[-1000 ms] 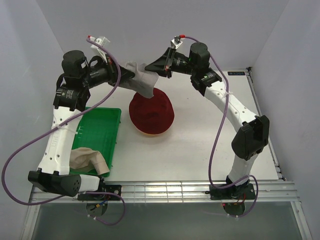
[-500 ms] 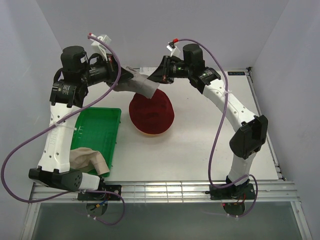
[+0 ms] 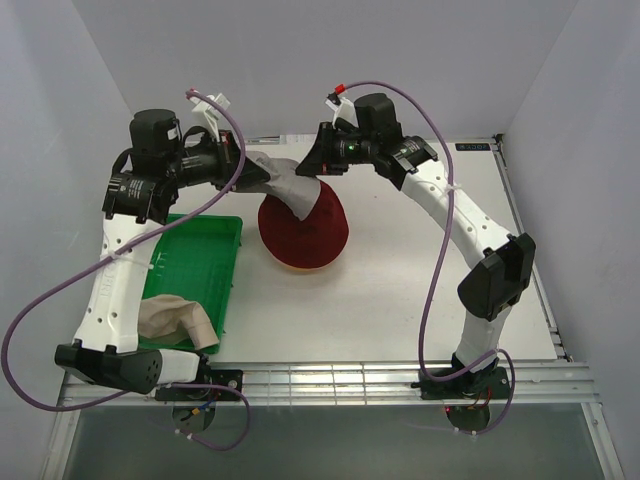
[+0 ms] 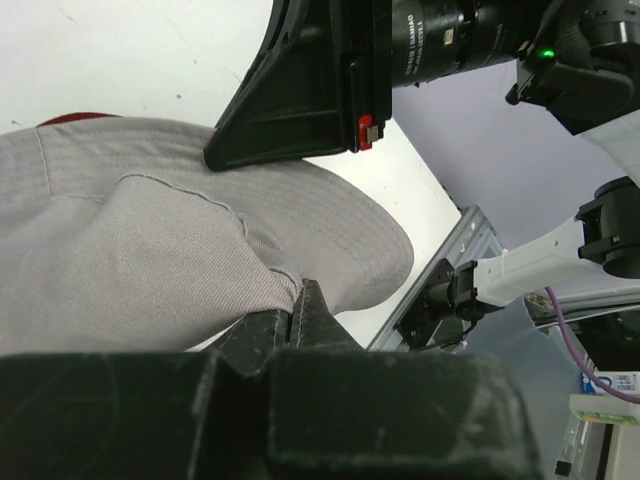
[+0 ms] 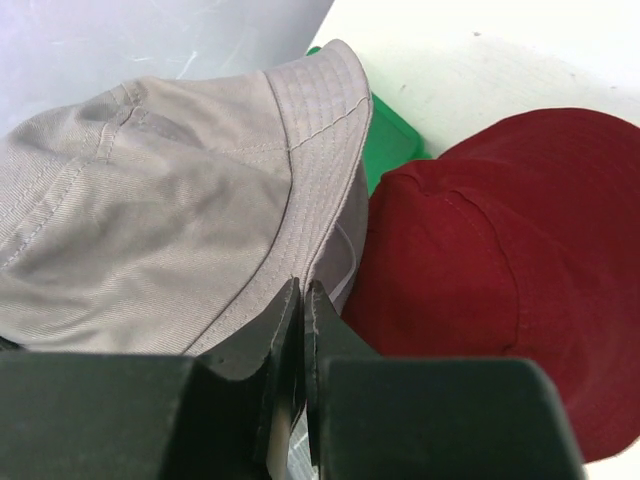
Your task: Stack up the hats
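Both pincers have come down and toward the near side since a second ago, carrying the grey hat (image 3: 287, 186) with them. Its hanging flap then already overlapped the dark red hat (image 3: 305, 235) in the overhead view; it now reaches further over that hat's 11 o'clock edge. Whether the two fabrics touch cannot be told. The dark red hat, the green tray (image 3: 205, 245) and the beige hat (image 3: 176, 320) lie where they lay before.

Left pincer (image 3: 262, 172): its jaws are pressed together on a fold of the grey hat (image 4: 150, 240), and its wrist view shows the cloth pinched at the fingertips (image 4: 312, 312). The right pincer (image 3: 306, 170) comes in from 3 o'clock and is likewise clamped on the brim. From its own wrist view the right pincer (image 5: 303, 295) has almost no gap, with the stitched brim of the grey hat (image 5: 150, 200) caught between the jaws. The hat hangs stretched between the two, off the bench (image 3: 420, 290).

The dark red hat sits on the bench near the middle, with only the rim of an orange hat (image 3: 296, 268) showing beneath it at 6 o'clock. The green tray lies at its 9 o'clock, and the beige hat rests at the tray's 6 o'clock end.
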`<state>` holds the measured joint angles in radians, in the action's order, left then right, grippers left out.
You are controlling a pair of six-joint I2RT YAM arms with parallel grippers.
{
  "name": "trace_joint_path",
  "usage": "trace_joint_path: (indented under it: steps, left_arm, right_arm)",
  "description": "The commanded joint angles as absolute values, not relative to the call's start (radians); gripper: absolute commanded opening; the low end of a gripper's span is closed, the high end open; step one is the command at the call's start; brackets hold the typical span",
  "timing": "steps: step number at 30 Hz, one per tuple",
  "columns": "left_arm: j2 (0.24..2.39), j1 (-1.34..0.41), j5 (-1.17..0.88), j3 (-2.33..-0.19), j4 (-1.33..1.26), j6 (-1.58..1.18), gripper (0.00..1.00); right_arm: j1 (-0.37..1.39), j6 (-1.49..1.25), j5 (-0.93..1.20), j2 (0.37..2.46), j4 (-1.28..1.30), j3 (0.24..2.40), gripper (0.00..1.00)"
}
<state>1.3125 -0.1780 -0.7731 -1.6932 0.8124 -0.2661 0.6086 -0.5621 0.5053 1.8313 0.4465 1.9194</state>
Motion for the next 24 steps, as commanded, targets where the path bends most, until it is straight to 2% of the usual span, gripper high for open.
trace_joint_path:
  steps: [1, 8, 14, 24]
  left_arm:
    - [1.281, -0.176, -0.835, -1.681, 0.825, -0.255, 0.00]
    - [1.361, -0.175, -0.868, -1.689, 0.838, -0.281, 0.00]
    - [1.440, -0.176, -0.844, -1.750, 0.812, -0.327, 0.11]
    - [1.557, -0.178, -0.853, -1.839, 0.762, -0.408, 0.15]
  right_arm:
    - [0.607, -0.483, 0.414, 1.798, 0.489, 1.983, 0.08]
    - [0.607, -0.443, 0.331, 1.819, 0.541, 2.016, 0.08]
    - [0.606, -0.433, 0.282, 1.813, 0.540, 1.991, 0.08]
    - [0.583, -0.431, 0.204, 1.758, 0.525, 1.878, 0.08]
